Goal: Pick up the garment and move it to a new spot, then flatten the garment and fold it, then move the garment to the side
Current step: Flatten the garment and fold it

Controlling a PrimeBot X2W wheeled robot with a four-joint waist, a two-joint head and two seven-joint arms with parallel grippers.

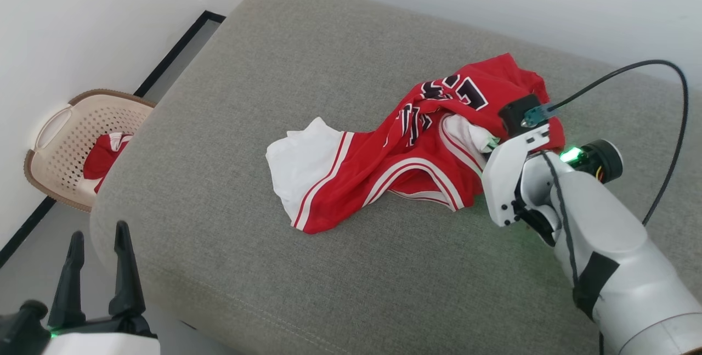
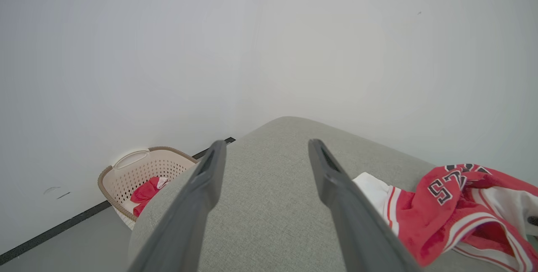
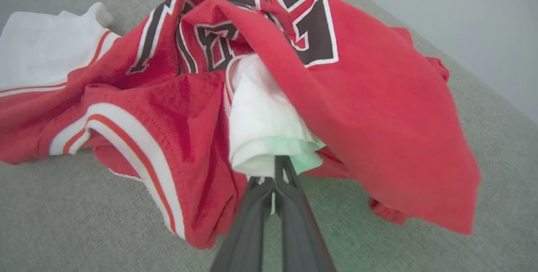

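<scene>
The right end effector (image 3: 279, 172) is shut on a white sleeve (image 3: 260, 129) of the shirt (image 3: 370, 95), probably for lifting it; the left end effector (image 1: 98, 231) stands open, empty.

grey upholstered seat (image 1: 307, 69) carries the crumpled garment (image 1: 356, 171).

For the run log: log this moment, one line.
stage: grasp | right gripper: shut on garment | left gripper: open | garment: crumpled on cushion
</scene>
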